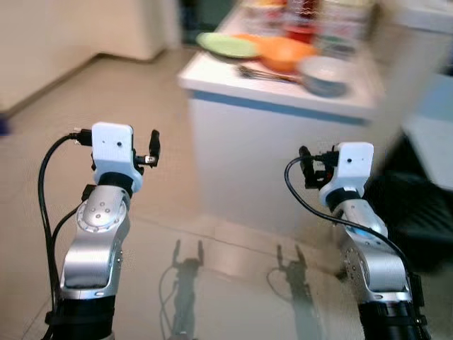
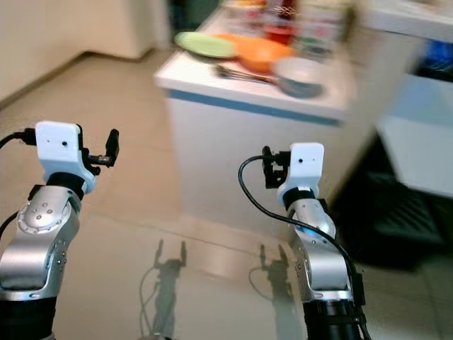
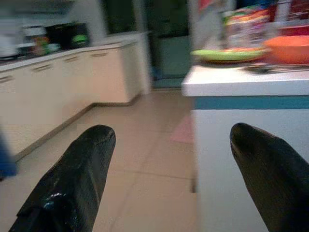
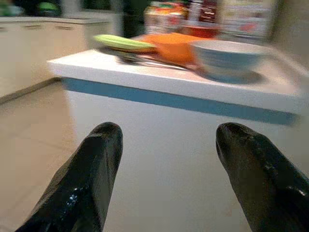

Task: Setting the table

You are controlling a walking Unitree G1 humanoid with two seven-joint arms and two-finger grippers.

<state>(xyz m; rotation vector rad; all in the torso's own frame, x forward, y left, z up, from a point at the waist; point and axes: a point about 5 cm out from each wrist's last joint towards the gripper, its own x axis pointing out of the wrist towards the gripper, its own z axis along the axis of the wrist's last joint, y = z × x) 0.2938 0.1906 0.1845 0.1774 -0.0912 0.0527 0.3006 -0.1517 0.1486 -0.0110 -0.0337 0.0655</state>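
A white table (image 1: 283,106) with a blue band stands ahead of me. On it lie a green plate (image 1: 226,45), an orange bowl (image 1: 283,53), a grey-blue bowl (image 1: 324,74) and some cutlery (image 1: 265,73). My left gripper (image 1: 152,149) is raised over the floor, short of the table's near left corner, open and holding nothing. My right gripper (image 1: 306,166) hangs in front of the table's side, about level with its top, also open and empty. The right wrist view looks at the grey-blue bowl (image 4: 231,58) and orange bowl (image 4: 171,46) past its fingers (image 4: 91,169). The picture is somewhat blurred.
Jars and packages (image 1: 333,18) crowd the back of the table. Cream kitchen cabinets (image 3: 72,82) line the wall on the left. A black object (image 1: 410,205) and a white unit (image 1: 432,134) stand to the right of the table. Beige tiled floor (image 1: 141,85) stretches to the left.
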